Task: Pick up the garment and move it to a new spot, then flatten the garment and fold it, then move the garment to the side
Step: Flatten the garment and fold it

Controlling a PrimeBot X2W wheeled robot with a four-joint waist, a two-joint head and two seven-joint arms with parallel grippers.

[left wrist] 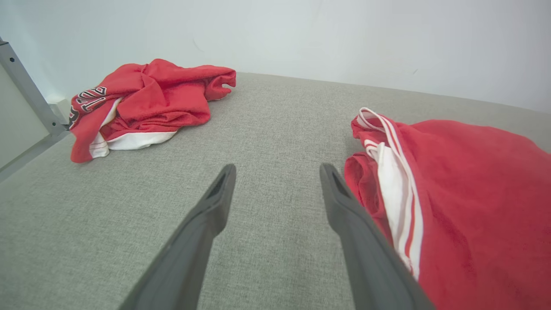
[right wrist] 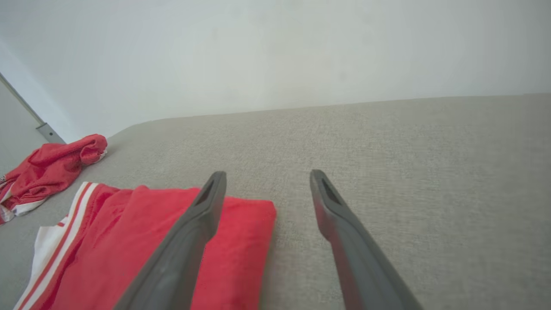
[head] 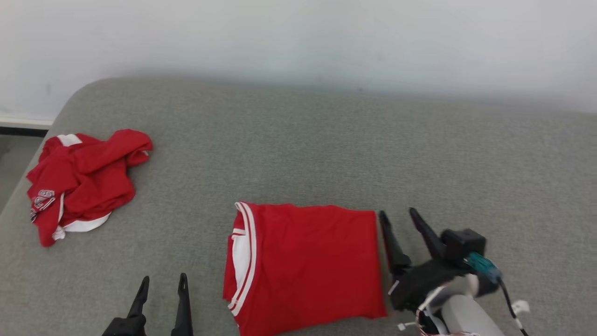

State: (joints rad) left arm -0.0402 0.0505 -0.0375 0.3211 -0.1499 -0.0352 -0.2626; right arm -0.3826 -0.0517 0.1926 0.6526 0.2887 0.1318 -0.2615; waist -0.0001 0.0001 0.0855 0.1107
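Observation:
A folded red garment [head: 308, 266] with white stripes on its left edge lies flat on the grey cushion near the front. It also shows as the red fabric [left wrist: 469, 198] at the right of the left wrist view and as a folded slab [right wrist: 142, 245] at the lower left of the right wrist view. My right gripper [head: 398, 214] is open just beside the garment's right edge, with nothing between its fingers. My left gripper [head: 163, 279] is open at the lower left, a short way left of the garment, holding nothing.
A second red garment [head: 81, 184] lies crumpled at the far left of the grey cushion [head: 326, 140], close to its left edge; the same heap [left wrist: 146, 103] appears in the left wrist view. A pale wall runs behind. The cushion's right half is bare.

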